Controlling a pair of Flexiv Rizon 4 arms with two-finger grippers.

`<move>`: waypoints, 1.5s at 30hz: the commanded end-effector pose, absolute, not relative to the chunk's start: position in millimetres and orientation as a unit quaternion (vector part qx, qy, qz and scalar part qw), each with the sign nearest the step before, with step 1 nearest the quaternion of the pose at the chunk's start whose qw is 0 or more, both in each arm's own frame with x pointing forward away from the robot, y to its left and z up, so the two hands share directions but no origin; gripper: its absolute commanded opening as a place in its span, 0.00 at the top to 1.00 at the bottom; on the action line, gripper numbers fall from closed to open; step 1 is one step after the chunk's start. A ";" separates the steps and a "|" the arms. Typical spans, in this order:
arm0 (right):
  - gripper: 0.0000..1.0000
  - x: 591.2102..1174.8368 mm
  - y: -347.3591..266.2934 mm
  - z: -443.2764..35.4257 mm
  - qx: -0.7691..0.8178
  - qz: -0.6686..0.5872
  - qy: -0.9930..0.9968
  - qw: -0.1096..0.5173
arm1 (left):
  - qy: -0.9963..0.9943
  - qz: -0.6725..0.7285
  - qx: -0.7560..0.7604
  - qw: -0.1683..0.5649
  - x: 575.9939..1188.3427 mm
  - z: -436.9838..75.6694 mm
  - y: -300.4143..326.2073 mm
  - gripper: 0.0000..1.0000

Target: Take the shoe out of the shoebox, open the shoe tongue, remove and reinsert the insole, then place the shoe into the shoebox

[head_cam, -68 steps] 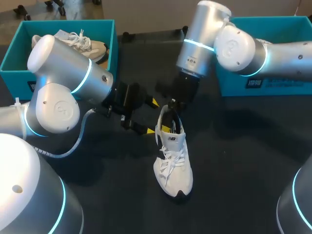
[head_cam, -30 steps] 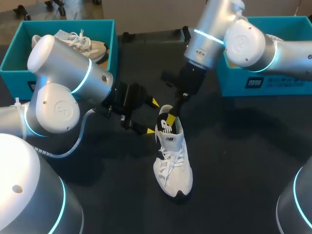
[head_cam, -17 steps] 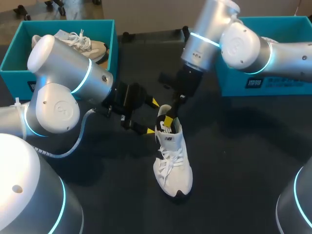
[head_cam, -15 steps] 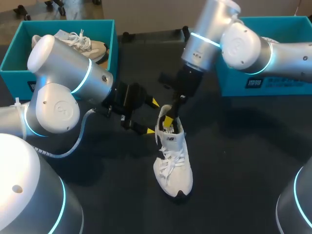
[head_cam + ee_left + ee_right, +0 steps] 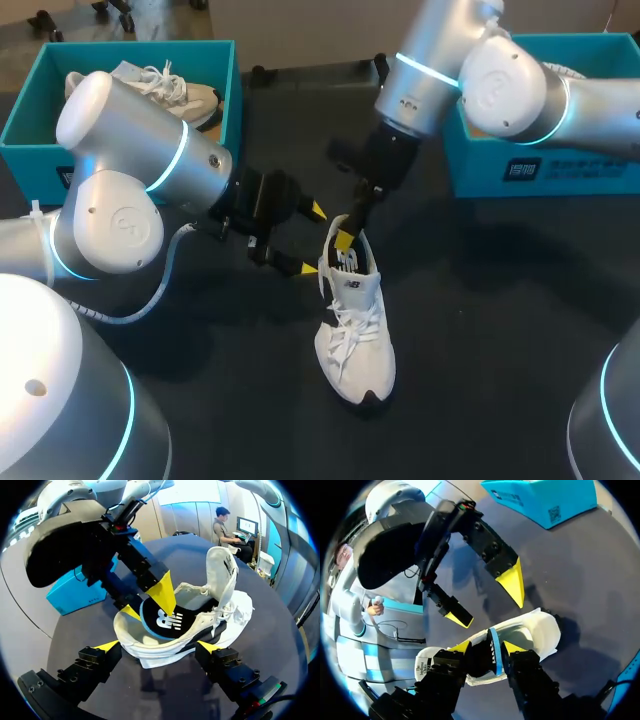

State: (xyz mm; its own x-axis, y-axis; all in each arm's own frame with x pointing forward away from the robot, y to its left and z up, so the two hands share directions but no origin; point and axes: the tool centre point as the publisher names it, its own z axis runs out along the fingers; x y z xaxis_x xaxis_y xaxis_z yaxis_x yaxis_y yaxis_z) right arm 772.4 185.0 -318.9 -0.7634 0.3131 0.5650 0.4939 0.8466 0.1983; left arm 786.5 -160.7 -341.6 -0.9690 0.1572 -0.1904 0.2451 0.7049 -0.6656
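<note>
1. Step in hand (judged): insole handling. The right gripper is pinching the insole edge-on between both fingertips, at the heel opening of the shoe.
2. Left gripper: its fingers are standing spread, flanking the heel without clamping it, at 9 o'clock of the heel in the head view.
3. Doing it well: the pinch is needing firmness and travel along the shoe's length, as the flexible insole is likely catching on the collar. Bracing the heel with the left gripper would be stopping the shoe from lifting or sliding.
4. Shoe: white laced trainer, dark at the toe, sitting upright near table centre. The toe is pointing to 6 o'clock and the tongue is standing raised.
5. Insole: black, blue-edged, white mark, its heel end rising out of the collar.
6. First shoebox: teal, at 10 o'clock, holding another shoe. Second shoebox: teal, at 2 o'clock. Both are sitting well apart from the shoe.
</note>
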 end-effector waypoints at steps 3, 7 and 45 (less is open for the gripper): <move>0.61 775.1 186.3 -307.5 -0.210 -0.172 -0.929 0.250 | 0.922 -0.367 0.109 0.061 785.7 -342.3 -161.4 0.00; 0.60 781.4 187.8 -299.8 -0.203 -0.182 -0.933 0.233 | 0.922 -0.367 0.109 0.061 785.7 -342.3 -161.4 0.00; 1.00 792.7 157.4 -226.7 -0.307 -0.244 -0.915 0.101 | 0.922 -0.367 0.109 0.061 785.7 -342.3 -161.4 0.00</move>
